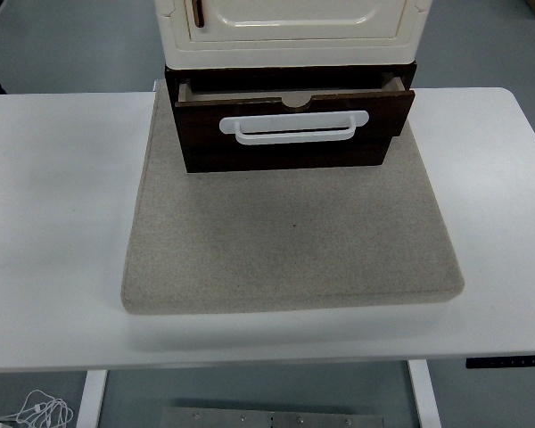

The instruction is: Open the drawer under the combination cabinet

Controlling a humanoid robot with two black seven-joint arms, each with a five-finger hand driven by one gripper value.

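1. The drawer (290, 134) is dark brown wood and sits at the far middle of the desk, directly under the cream cabinet (290, 31); it stands pulled out partway, its front panel projecting toward the near edge and a thin strip of its inside showing along the top.
2. A white handle (294, 127) runs across the drawer front, level and centred, with a small half-round notch in the panel's top edge just above it.
3. The cabinet's cream door is shut, with a small brown handle (198, 12) near its left side.
4. Drawer and cabinet stand on the far edge of a grey felt mat (290, 236), which spreads toward the near side of the desk and carries nothing else.
5. The mat lies on the white desk (53, 223), with bare surface to both sides.
6. Neither hand is in the picture, so no fingers can be seen and their state cannot be told; nothing touches the drawer.
7. A white cable (40, 412) lies on the floor below the desk's near left corner.
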